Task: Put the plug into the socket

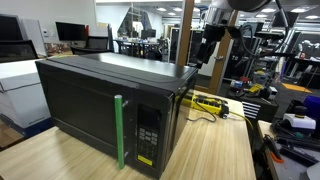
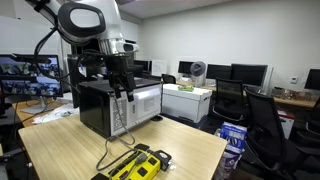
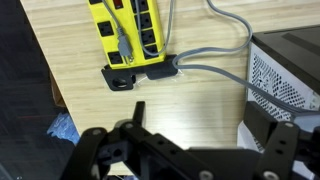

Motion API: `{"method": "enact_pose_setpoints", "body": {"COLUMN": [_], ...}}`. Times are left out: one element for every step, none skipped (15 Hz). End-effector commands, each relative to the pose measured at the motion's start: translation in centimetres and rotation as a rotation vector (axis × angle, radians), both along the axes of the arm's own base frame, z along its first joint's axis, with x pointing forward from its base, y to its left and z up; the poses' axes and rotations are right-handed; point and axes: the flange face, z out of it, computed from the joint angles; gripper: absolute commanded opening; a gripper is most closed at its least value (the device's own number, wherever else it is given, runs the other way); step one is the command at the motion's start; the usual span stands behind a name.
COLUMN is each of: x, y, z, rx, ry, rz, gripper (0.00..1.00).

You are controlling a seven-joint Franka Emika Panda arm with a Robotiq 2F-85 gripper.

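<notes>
Socket (image 3: 125,30) beside microwave (image 3: 290,70) (pincer (image 3: 190,158) wide, empty)

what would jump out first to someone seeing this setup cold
The big black microwave with its green handle fills the middle of the wooden table. A bright yellow power strip lies near the table edge, grey cords trailing from it. The robot's open claw hangs over the table close to the microwave.
</notes>
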Motion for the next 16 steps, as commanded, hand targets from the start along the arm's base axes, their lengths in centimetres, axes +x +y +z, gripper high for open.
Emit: {"method": "enact_pose_setpoints", "body": {"x": [-0.1, -0.2, -0.2, -0.2, -0.2, -0.2, 0.0, 0.1, 0.5, 0.8, 1.1, 1.4, 1.7, 2.1, 2.1, 2.2], "y": [-2.2, -2.9, -3.9, -4.8, -6.0, -6.9, -8.0, -8.9, -9.8, -10.6, -11.1, -11.6, -12.1, -12.5, -13.2, -13.6], "z": [-1.3, -1.7, -2.1, -2.5, -2.9, -3.2, -3.5, -3.7, -4.0, -4.3, -4.6, -5.1, -5.7, -6.5, -6.9, -7.4], "rx": [0.0, 0.004, 0.022, 0.035, 0.047, 0.052, 0.058, 0.068, 0.069, 0.072, 0.075, 0.079, 0.076, 0.069, 0.067, 0.062], "ry": [0.061, 0.073, 0.085, 0.099, 0.112, 0.121, 0.13, 0.135, 0.128, 0.111, 0.104, 0.099, 0.09, 0.083, 0.095, 0.103], "rz": [0.029, 0.039, 0.074, 0.109, 0.142, 0.165, 0.173, 0.186, 0.18, 0.173, 0.172, 0.16, 0.148, 0.142, 0.142, 0.158], "gripper": [1.0, 1.0, 1.0, 1.0, 1.0, 1.0, 1.0, 1.0, 1.0, 1.0, 1.0, 1.0, 1.0, 1.0, 1.0, 1.0]}}
